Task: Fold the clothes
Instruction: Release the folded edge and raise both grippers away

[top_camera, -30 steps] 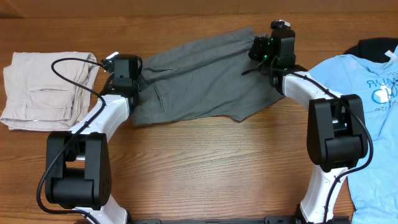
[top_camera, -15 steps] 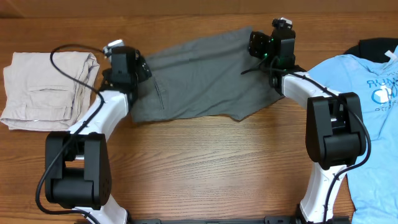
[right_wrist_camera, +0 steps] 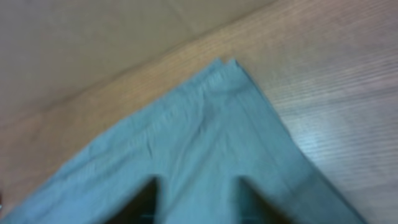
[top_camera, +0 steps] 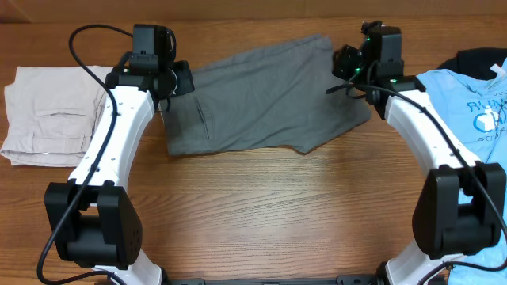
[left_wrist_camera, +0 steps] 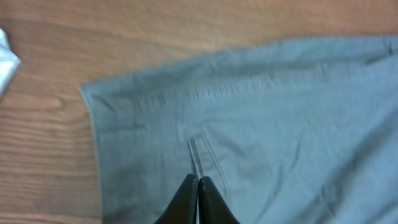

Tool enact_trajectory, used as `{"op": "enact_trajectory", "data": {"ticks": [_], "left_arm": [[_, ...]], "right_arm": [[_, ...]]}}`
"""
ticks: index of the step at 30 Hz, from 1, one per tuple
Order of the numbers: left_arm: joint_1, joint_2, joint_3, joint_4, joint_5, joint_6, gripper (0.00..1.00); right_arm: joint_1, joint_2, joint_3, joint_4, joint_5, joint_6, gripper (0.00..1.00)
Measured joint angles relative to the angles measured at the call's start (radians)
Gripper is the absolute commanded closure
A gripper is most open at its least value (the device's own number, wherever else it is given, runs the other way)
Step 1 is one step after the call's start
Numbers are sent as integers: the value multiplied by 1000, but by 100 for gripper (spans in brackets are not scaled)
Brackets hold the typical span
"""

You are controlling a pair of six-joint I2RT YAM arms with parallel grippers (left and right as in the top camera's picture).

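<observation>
Grey shorts (top_camera: 261,99) below outstretched arms; left end effector (left_wrist_camera: 198,179) clenched, right end effector (right_wrist_camera: 196,186) released.

Both arms share one build: smooth white shells on the long links and boxy black joint housings near the bases. The left arm (top_camera: 119,131) carries a black cable (top_camera: 87,38) that loops free. The right arm (top_camera: 420,119) shows small green lights (top_camera: 365,30) on its black wrist. The left tool (left_wrist_camera: 198,186) has slim black fingers.
</observation>
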Motion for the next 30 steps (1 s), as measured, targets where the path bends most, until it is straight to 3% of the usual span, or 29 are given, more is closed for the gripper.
{"op": "enact_trajectory", "data": {"ticks": [7, 18, 30], "left_arm": [[-7, 48, -15, -23, 34, -3, 95], [-60, 288, -33, -29, 97, -4, 96], [-63, 307, -26, -76, 120, -2, 93]], "right_arm": [[-6, 52, -10, -84, 18, -67, 96], [-7, 201, -18, -122, 61, -84, 96], [-31, 215, -2, -438, 73, 48, 96]]}}
